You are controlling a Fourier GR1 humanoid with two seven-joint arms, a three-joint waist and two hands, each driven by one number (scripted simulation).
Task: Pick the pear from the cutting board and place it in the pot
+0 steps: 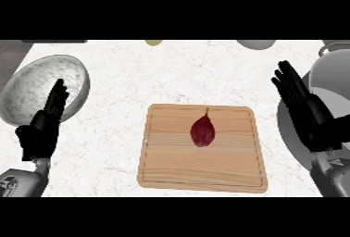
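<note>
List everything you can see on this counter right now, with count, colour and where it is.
pear: one, dark red, lying on the cutting board, stem pointing away.
cutting board: one, light wood, centre of the counter.
bowl: one, speckled white-grey, far left.
pot: one, grey, right edge, partly out of view.
small yellowish thing: one, top edge, too cropped to identify.
grey round thing: one, top edge, cropped.
left hand: black, fingers straight, over the bowl's edge.
right hand: black, fingers straight, beside the pot.

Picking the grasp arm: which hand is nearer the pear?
Right, slightly. The right hand stands open to the right of the pear, off the cutting board; the left hand is farther, at the left by the bowl.
</note>
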